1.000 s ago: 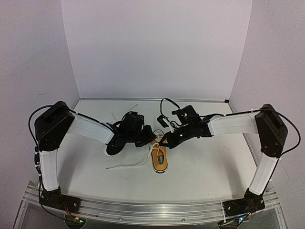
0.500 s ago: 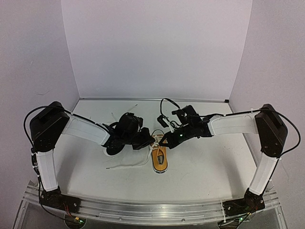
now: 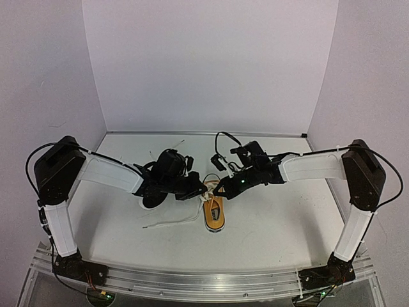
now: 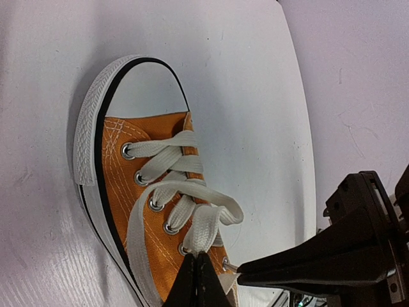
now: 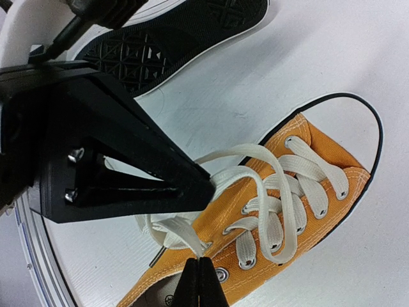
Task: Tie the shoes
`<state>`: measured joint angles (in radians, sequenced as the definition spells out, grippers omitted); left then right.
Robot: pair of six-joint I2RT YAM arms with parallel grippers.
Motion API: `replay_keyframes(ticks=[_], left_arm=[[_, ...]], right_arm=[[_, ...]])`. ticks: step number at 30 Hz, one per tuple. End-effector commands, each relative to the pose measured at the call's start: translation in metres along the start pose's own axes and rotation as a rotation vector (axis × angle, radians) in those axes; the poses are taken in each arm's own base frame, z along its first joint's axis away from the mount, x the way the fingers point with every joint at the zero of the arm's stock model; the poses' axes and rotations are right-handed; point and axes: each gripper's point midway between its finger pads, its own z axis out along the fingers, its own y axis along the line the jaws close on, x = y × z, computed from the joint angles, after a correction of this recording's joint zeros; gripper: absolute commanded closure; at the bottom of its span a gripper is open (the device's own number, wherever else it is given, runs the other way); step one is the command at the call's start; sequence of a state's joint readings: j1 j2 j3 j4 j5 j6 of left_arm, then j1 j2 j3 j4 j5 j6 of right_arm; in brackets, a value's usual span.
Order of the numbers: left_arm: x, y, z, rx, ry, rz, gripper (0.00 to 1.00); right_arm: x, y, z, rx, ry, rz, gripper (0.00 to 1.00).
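Orange shoe sits upright mid-worktop, between the two arms, white rubber toe cap and edge visible, laced through its eyelets with a white lace. A loop of the lace is pulled up off the tongue near the top eyelets. Left fingers are closed tight, pinching the lace at the loop's lower end by the top eyelets. Right fingers are also closed, nipping a bunched strand of the same lace just above the shoe's opening. In the top view the two sets of fingertips meet almost tip to tip over the far end of the orange shoe, left from the left, right from the right. One loose lace end trails left across the worktop from the orange shoe. Black-soled shoe lies just left of the orange one, sole turned up, white edge around it, partly under the left wrist and not touching the orange shoe. Worktop is white, with pale walls on three sides.
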<state>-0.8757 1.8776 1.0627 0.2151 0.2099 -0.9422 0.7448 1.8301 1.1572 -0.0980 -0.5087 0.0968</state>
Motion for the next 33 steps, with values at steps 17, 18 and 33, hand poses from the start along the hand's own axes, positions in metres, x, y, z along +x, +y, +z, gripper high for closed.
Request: replay_keyframes(ticks=[17,18,33], left_arm=[[0.007,-0.026,0.006,0.168,0.07,-0.08,1.0],[0.007,-0.026,0.006,0.169,0.072,-0.082,1.0],[0.006,-0.027,0.005,0.185,0.057,-0.107,1.0]], right_arm=[[-0.027,0.021,-0.043,-0.008,-0.127,0.051,0.66],[-0.027,0.023,-0.048,-0.009,-0.136,0.055,0.68],[0.016,0.044,-0.03,-0.037,-0.026,0.118,0.69]])
